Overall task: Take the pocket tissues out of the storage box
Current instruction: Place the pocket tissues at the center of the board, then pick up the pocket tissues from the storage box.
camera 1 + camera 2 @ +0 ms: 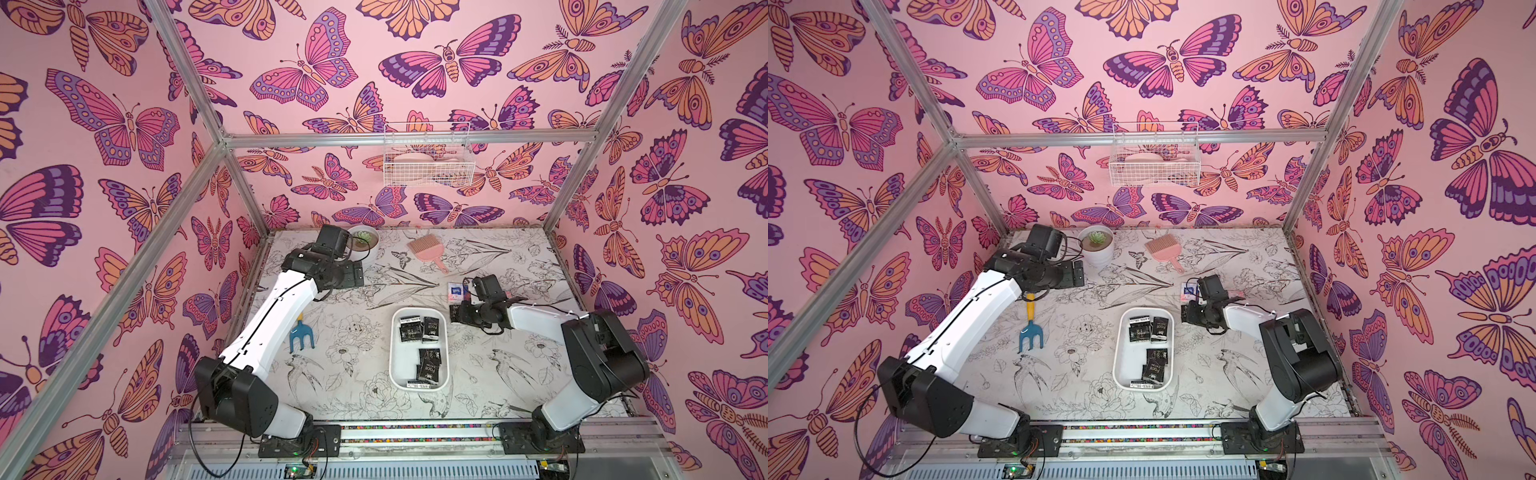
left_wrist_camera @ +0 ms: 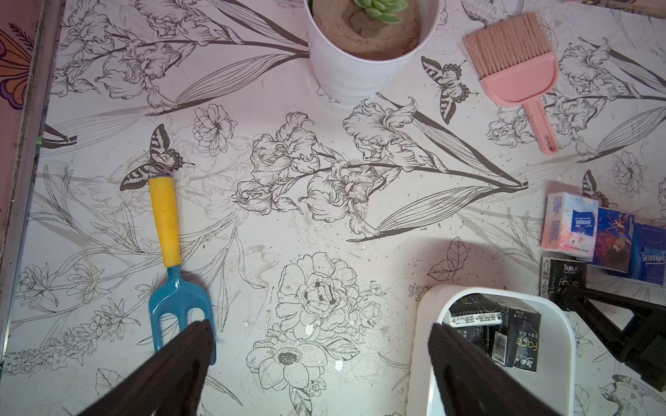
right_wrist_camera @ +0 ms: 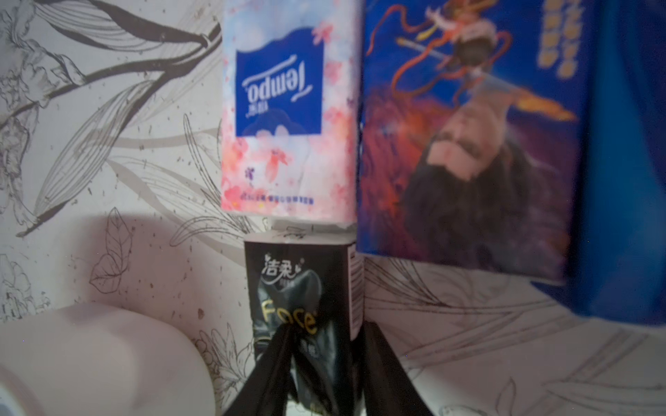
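Right claw [image 3: 326,335] pinches a soft, crinkled, glossy black tissue packet [image 3: 295,284].

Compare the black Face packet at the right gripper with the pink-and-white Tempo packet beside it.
Colour: the black Face packet is black with gold lettering; the Tempo packet is white and pink with a blue label. State: the black Face packet sits pinched in the right gripper; the Tempo packet lies free on the table. Shared: both are soft rectangular tissue packets outside the storage box.
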